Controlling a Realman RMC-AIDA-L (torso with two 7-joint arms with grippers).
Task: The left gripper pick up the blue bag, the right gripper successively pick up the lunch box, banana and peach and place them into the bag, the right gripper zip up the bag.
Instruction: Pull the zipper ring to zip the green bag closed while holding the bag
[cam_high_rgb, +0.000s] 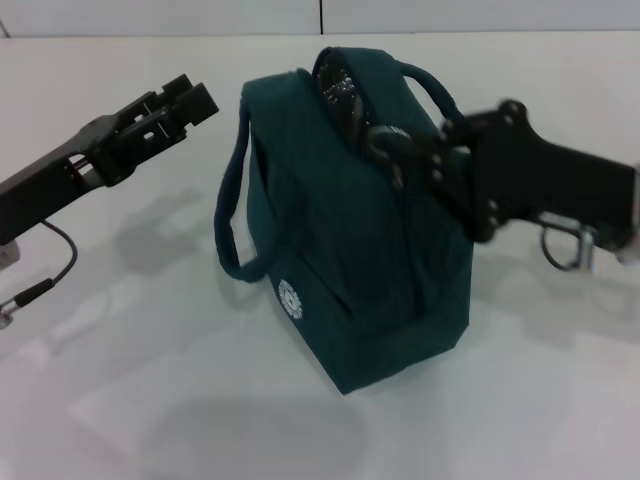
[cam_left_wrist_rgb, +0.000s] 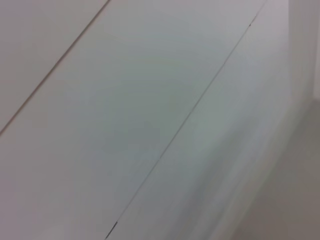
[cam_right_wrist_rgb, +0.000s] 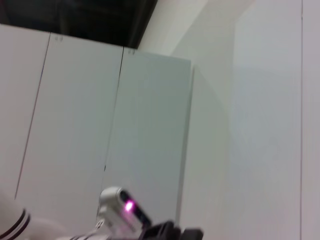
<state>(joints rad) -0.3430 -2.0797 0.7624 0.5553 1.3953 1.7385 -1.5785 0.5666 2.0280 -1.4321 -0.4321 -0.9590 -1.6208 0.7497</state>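
- The blue bag (cam_high_rgb: 350, 250) stands upright at the middle of the white table (cam_high_rgb: 120, 400), its round white logo (cam_high_rgb: 290, 297) facing 7 o'clock.
- The right gripper (cam_high_rgb: 385, 145) reaches in from 3 o'clock and touches the bag's top seam at the zipper; its grip cannot be told.
- The left gripper (cam_high_rgb: 190, 100) hovers at 10 o'clock, apart from the bag, fingers wide open and empty.

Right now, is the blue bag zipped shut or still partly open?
Partly open. In the head view the blue bag stands upright with a dark gap at its far top end; the right gripper is at the zipper.
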